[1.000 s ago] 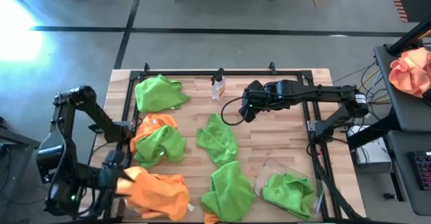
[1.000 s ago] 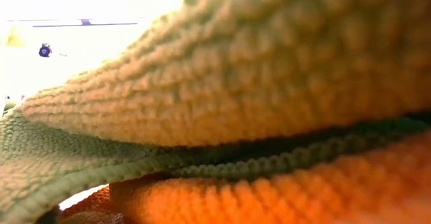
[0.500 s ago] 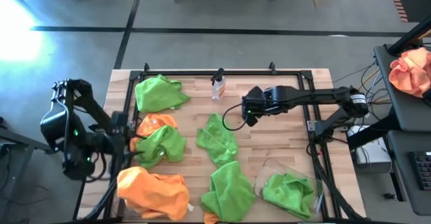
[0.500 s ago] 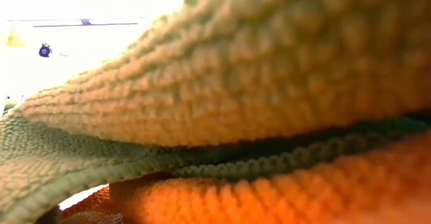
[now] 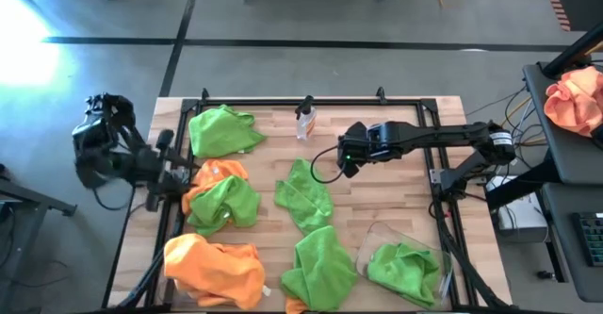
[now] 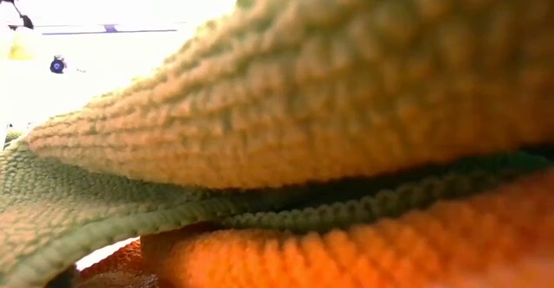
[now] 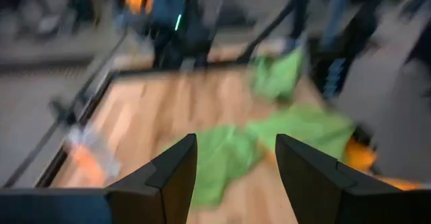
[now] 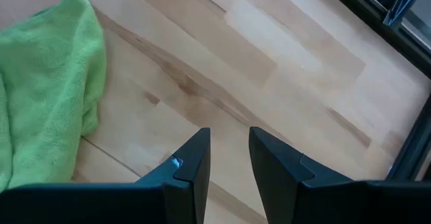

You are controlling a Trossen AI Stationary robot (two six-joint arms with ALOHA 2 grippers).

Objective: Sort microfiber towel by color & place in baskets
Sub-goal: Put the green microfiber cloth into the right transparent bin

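Lime-green microfiber towels lie on the wooden table at the far left (image 5: 223, 130), in the middle (image 5: 303, 196) and near the front edge (image 5: 320, 269). Another green towel (image 5: 226, 203) lies over an orange one (image 5: 215, 173). An orange towel (image 5: 215, 271) is heaped at the near left corner. A clear basket (image 5: 379, 237) at the near right holds a green towel (image 5: 405, 272). My left gripper (image 7: 236, 163) stands open by the table's left edge (image 5: 172, 174), holding nothing. My right gripper (image 8: 229, 160) hangs open above bare wood (image 5: 347, 160), beside the middle towel (image 8: 40, 89).
A small clear spray bottle (image 5: 305, 118) stands at the far edge. A black metal frame (image 5: 283, 101) runs around the table. Green and orange towels (image 6: 277, 106) lie right against the low camera and block its view. A peach cloth bundle (image 5: 575, 97) lies off the table.
My left gripper has drawn back from the orange towel at the near left corner. It has swung along the table's left edge toward the far edge, turning as it went, and has stayed open. My right gripper has sunk a little toward the table. The towels have kept their places.
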